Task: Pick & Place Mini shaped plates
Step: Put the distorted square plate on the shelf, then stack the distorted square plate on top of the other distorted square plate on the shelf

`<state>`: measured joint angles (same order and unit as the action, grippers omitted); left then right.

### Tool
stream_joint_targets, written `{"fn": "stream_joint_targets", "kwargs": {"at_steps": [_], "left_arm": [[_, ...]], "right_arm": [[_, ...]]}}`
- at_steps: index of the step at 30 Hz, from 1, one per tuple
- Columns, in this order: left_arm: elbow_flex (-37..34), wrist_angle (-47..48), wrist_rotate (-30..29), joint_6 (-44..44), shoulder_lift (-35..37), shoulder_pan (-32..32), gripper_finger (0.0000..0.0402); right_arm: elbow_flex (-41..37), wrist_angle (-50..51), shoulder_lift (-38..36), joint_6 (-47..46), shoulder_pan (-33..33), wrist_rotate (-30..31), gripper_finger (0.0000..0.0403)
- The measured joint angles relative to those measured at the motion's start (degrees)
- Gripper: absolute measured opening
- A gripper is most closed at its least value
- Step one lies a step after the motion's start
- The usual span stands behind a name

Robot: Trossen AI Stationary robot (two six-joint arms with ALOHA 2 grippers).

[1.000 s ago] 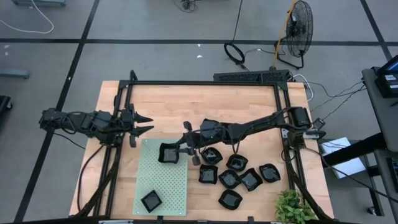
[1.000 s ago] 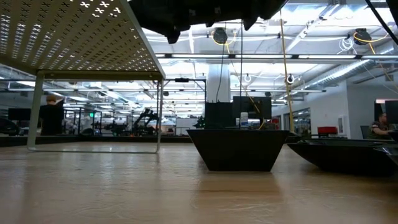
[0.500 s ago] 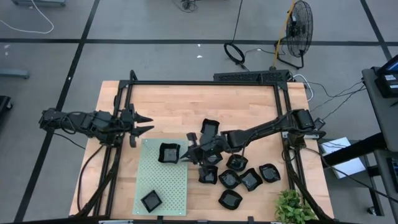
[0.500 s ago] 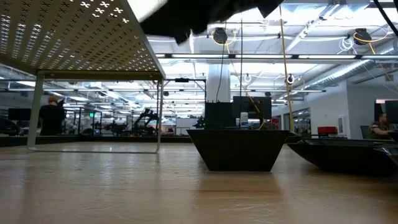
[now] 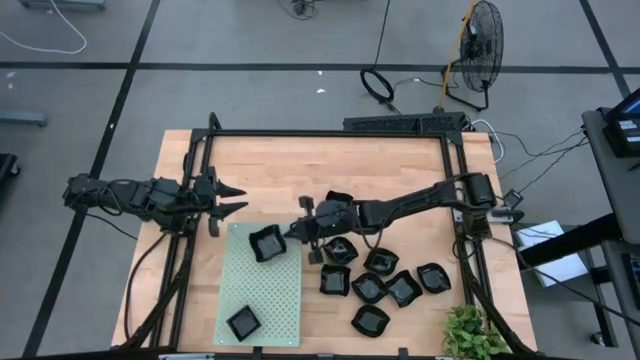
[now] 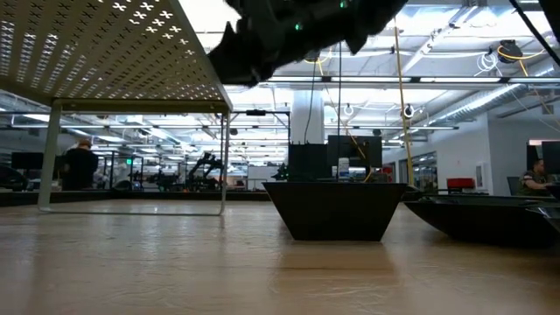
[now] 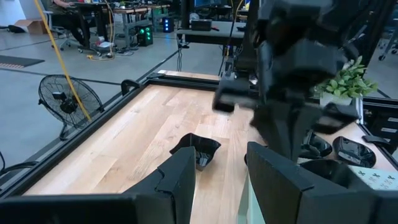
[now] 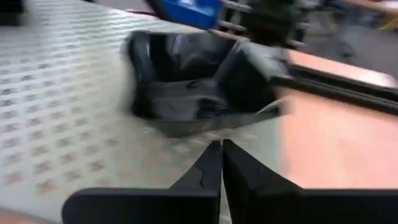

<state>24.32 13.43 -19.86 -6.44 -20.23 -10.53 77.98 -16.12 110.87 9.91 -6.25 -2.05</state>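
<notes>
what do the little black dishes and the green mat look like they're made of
Dishes: likely glazed ceramic or hard plastic; glossy black with pale glints. Mat: pale green sheet with rows of punched holes, matte, painted metal or plastic. Table: pale wood, plank grain showing.

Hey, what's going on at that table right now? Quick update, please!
Right gripper shut, empty, beside a black plate on the green mat. Left gripper open, waiting at the table's left edge. Nothing in the way.

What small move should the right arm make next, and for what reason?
Probably swing back to the cluster of plates on the bare wood and open its jaws over one. The right gripper is shut and empty, beside a plate already lying on the green mat. The left gripper waits, open, at the mat's far corner.
</notes>
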Motion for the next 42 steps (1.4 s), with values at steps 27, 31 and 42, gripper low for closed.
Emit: {"fn": "stream_joint_targets", "kwargs": {"at_steps": [27, 31, 42], "left_arm": [[0.00, -0.02, 0.00, 0.00, -0.02, 0.00, 0.0150], [0.00, -0.02, 0.00, 0.01, -0.01, 0.00, 0.0150], [0.00, 0.01, 0.01, 0.01, 0.00, -0.02, 0.0150]], "right_arm": [[-1.58, 29.05, -5.57, -11.36, 3.19, 29.34, 0.0082], [-5.28, 29.89, -5.58, -16.84, 5.44, 29.34, 0.0128], [-17.95, 30.30, -12.49, -31.92, 6.94, 29.21, 0.0190]]}}
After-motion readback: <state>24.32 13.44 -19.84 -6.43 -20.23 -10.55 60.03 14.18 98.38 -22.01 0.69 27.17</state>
